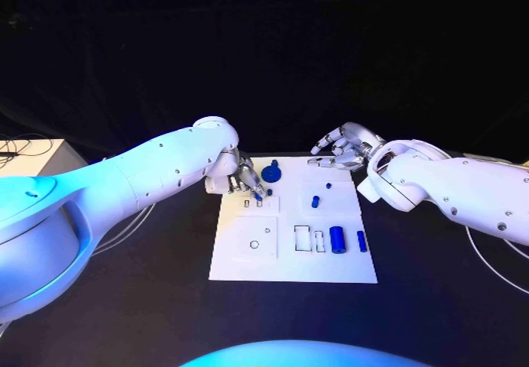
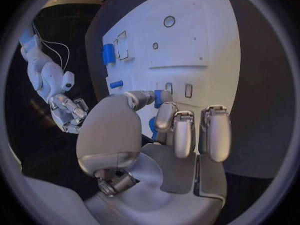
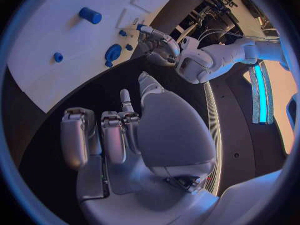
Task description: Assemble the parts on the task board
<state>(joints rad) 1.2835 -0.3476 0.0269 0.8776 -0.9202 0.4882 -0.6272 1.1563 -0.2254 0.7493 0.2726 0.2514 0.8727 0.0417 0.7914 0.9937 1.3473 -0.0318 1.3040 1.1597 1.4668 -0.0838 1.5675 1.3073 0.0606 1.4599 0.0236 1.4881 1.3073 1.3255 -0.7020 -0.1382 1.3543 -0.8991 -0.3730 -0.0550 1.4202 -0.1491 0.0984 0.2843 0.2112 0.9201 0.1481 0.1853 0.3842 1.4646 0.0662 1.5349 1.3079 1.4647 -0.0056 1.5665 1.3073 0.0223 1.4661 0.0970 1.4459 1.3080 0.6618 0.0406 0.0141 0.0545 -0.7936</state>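
Observation:
The white task board (image 1: 248, 260) lies in the middle of the black table. My left hand (image 1: 245, 177) hovers over its far left part and pinches a small blue piece (image 1: 258, 196) between thumb and finger; the left wrist view shows the same piece (image 2: 157, 98) just above two small slots. My right hand (image 1: 344, 149) hangs over the board's far right corner, fingers apart and holding nothing; its palm (image 3: 125, 135) faces the dark table. On the board lie a round blue part (image 1: 271, 174), two short pegs (image 1: 316, 202), a thick cylinder (image 1: 337, 239) and a slim bar (image 1: 361, 241).
Empty rectangular slots (image 1: 302, 238) and a small round hole (image 1: 254, 245) mark the board's near half. A pale box (image 1: 33, 157) with cables stands at the table's far left. Black tabletop surrounds the board on all sides.

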